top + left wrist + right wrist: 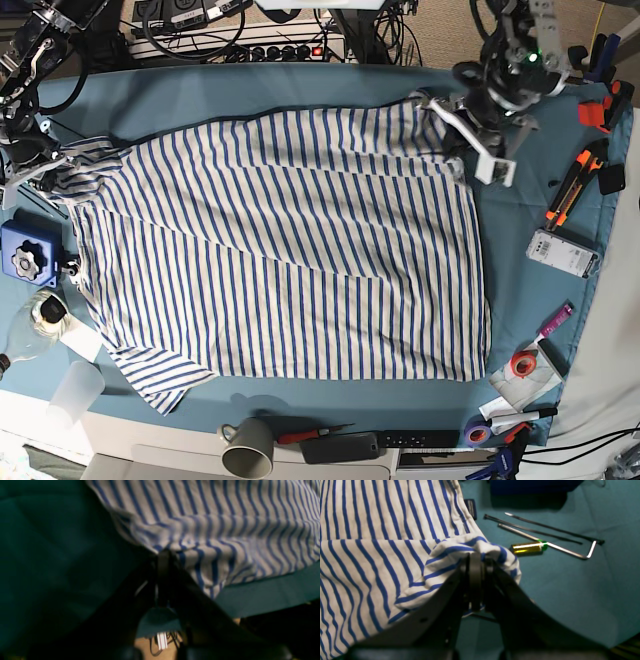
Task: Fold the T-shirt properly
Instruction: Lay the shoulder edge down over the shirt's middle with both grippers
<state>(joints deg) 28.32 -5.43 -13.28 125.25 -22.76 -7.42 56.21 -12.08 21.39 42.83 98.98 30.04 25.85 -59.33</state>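
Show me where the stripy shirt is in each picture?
Left wrist: the shirt fills the top right, its corner pinched in the left pincer.
Right wrist: the shirt fills the left, a bunched corner pinched in the right pincer.
Base: the shirt lies spread across the middle.
Shared landmark: the teal cloth under it.

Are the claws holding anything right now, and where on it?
Both are shut on the T-shirt. The left claw pinches its hem corner at the far edge of the table; the right claw pinches a bunched fold at the sleeve end.
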